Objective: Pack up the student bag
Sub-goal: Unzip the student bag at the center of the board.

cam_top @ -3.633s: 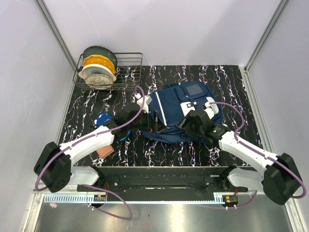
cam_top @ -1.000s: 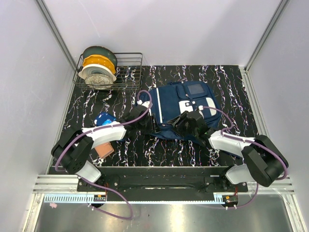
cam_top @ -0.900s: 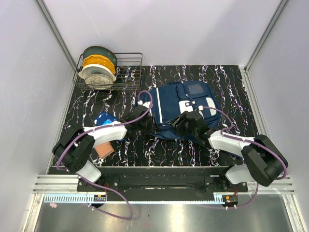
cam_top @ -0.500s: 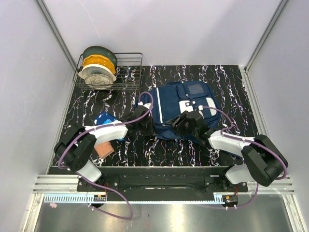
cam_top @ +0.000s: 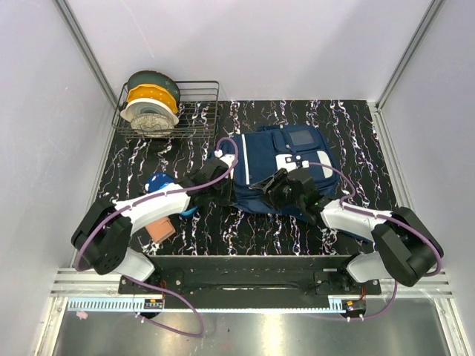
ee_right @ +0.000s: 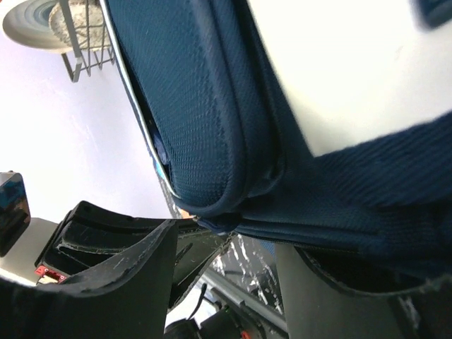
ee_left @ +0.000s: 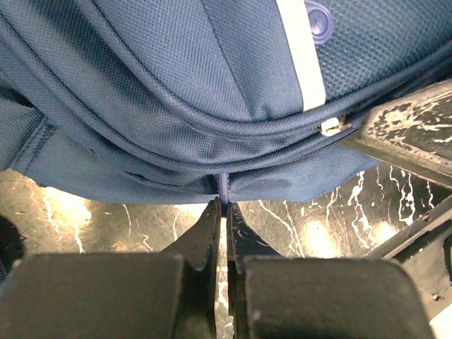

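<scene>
Gently now: your left gripper (ee_left: 223, 206) is pinched shut on a small blue tab (ee_left: 223, 185) at the near edge of the student bag (cam_top: 278, 159), which lies flat mid-table, so pull along the seam rather than upward. Your right gripper (ee_right: 226, 239) stands with jaws apart astride the bag's near corner, and closing it there would probably anchor the fabric against that pull. No part of the bag's inside shows and its zip slider (ee_left: 332, 127) sits on a closed-looking track, while the wire basket (cam_top: 210, 111) at back left holds four dishes (cam_top: 151, 104) on edge.
</scene>
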Robot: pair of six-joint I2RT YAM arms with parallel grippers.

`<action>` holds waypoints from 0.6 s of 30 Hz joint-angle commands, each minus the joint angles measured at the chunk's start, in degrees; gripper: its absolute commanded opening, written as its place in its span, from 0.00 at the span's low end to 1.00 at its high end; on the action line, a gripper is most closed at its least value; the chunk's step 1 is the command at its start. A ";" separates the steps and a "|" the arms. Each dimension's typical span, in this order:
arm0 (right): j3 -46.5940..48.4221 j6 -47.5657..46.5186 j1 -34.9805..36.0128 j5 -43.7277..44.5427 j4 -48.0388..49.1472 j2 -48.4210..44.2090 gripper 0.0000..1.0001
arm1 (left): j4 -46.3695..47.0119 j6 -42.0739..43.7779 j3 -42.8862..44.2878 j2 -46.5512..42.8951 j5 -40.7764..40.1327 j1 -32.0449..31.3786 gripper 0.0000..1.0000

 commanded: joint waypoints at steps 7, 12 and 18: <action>0.05 6.36 -0.04 -6.32 9.45 -0.96 0.60 | -1.38 7.48 5.52 -6.66 3.58 -1.72 0.00; 3.04 6.55 -0.30 -6.51 12.11 3.70 0.54 | -2.43 8.10 6.40 -7.10 4.10 -2.69 0.00; 2.52 4.35 -0.30 -0.54 13.58 3.53 0.21 | -2.43 8.19 6.49 -8.33 5.51 -3.04 0.00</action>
